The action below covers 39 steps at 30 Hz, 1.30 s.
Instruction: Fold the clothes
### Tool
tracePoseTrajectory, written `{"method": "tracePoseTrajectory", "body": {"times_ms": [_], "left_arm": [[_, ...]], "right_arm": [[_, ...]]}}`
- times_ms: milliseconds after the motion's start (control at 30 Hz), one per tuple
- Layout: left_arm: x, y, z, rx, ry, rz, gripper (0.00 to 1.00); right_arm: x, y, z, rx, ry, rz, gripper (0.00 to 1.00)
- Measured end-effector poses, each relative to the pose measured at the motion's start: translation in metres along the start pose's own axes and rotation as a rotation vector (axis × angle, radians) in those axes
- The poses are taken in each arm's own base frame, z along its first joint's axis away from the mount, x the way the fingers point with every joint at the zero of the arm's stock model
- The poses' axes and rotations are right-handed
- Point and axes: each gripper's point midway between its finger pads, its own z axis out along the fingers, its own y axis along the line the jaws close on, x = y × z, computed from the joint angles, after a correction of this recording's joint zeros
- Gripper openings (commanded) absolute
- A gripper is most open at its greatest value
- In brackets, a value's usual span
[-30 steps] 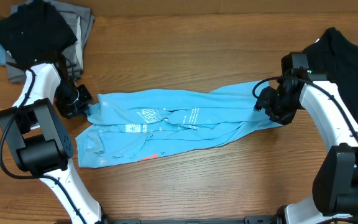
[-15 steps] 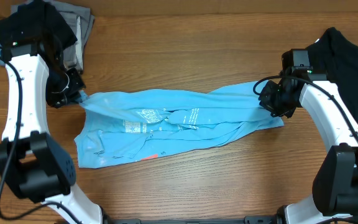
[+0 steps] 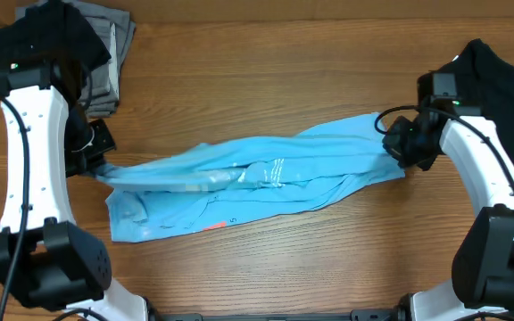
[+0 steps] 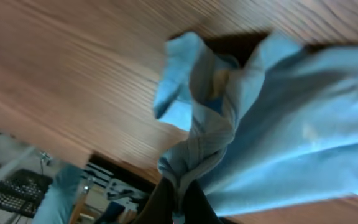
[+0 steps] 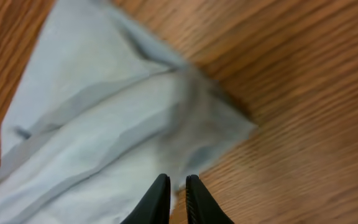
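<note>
The brown wooden table runs its plank grain from side to side beneath me, bare wood showing along the far edge and the near edge. At my far left corner a stack of grey folded garments lies partly under a black cloth, and another heap of black fabric sits at my right. Past the table's edge, my left wrist camera picks up only blurred dark clutter on a pale floor; I cannot make out what it is.

The light blue short-sleeved cotton T-shirt lies stretched across the middle of the table, crumpled lengthwise between my two arms. Its white printed lettering is creased into the folds and too smeared to read. A small orange-red mark shows near the front hem, with no letters I can tell.

My left gripper is clamped tight on the shirt's left end, the cloth gathered to a twisted bunch right at my fingertips.

My right gripper sits at the shirt's right edge. There my fingers stand almost together, a thin slit between them, over the corner of the fabric. Whether any cloth is caught in that slit I cannot tell.
</note>
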Motion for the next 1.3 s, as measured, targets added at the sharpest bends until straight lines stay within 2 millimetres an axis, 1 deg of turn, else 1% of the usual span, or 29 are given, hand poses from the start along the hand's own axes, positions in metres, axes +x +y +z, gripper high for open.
{"method": "tracePoseTrajectory", "body": {"times_ms": [100, 167, 233, 333, 433, 500, 600, 633, 700, 800, 900, 1000, 1133, 1167, 1233, 1267, 1300], "left_arm": [[0.005, 0.009, -0.002, -0.031, -0.017, -0.014, 0.04], [0.011, 0.012, 0.003, -0.049, -0.006, -0.025, 0.04], [0.014, 0.011, 0.012, -0.060, 0.009, -0.021, 0.04], [0.020, 0.001, 0.034, -0.062, 0.040, 0.003, 0.04], [0.032, -0.013, 0.054, -0.058, 0.082, 0.042, 0.05], [0.039, -0.023, 0.065, -0.050, 0.096, 0.066, 0.09], [0.057, -0.036, 0.089, -0.062, 0.137, 0.114, 0.15], [0.063, -0.038, 0.096, -0.069, 0.152, 0.126, 0.15], [0.075, -0.041, 0.110, -0.085, 0.175, 0.144, 0.16], [0.086, -0.040, 0.124, -0.096, 0.202, 0.138, 0.17], [0.088, -0.040, 0.130, -0.100, 0.203, 0.112, 0.17], [0.082, -0.044, 0.131, -0.087, 0.178, 0.087, 0.15], [0.073, -0.049, 0.124, -0.067, 0.147, 0.066, 0.16], [0.069, -0.052, 0.121, -0.058, 0.132, 0.062, 0.19], [0.061, -0.056, 0.114, -0.039, 0.104, 0.059, 0.28], [0.057, -0.059, 0.111, -0.030, 0.092, 0.056, 0.37], [0.054, -0.061, 0.108, -0.022, 0.080, 0.054, 0.82]], "right_arm": [[-0.001, -0.006, -0.001, 0.010, 0.004, 0.017, 0.14], [0.000, -0.007, -0.001, 0.013, 0.009, 0.018, 0.14], [0.001, -0.007, 0.000, 0.014, 0.012, 0.018, 0.15], [0.001, -0.008, -0.001, 0.014, 0.013, 0.017, 0.15], [0.001, -0.007, 0.000, 0.014, 0.013, 0.017, 0.16], [0.000, -0.007, -0.001, 0.013, 0.010, 0.017, 0.19], [0.000, -0.007, 0.000, 0.011, 0.008, 0.017, 0.21], [-0.001, -0.007, 0.000, 0.011, 0.007, 0.017, 0.21], [-0.001, -0.006, 0.000, 0.010, 0.005, 0.018, 0.25], [-0.002, -0.005, 0.000, 0.002, 0.002, 0.017, 0.27], [-0.004, 0.003, -0.001, -0.037, -0.002, 0.008, 0.32], [-0.007, 0.020, -0.002, -0.125, -0.002, -0.029, 0.33], [-0.005, 0.040, -0.005, -0.230, 0.009, -0.100, 0.35], [-0.003, 0.045, -0.006, -0.247, 0.013, -0.118, 0.38], [0.001, 0.051, -0.006, -0.267, 0.022, -0.141, 0.56], [0.002, 0.054, -0.007, -0.275, 0.023, -0.155, 0.61], [0.004, 0.058, -0.007, -0.284, 0.024, -0.169, 0.69]]}}
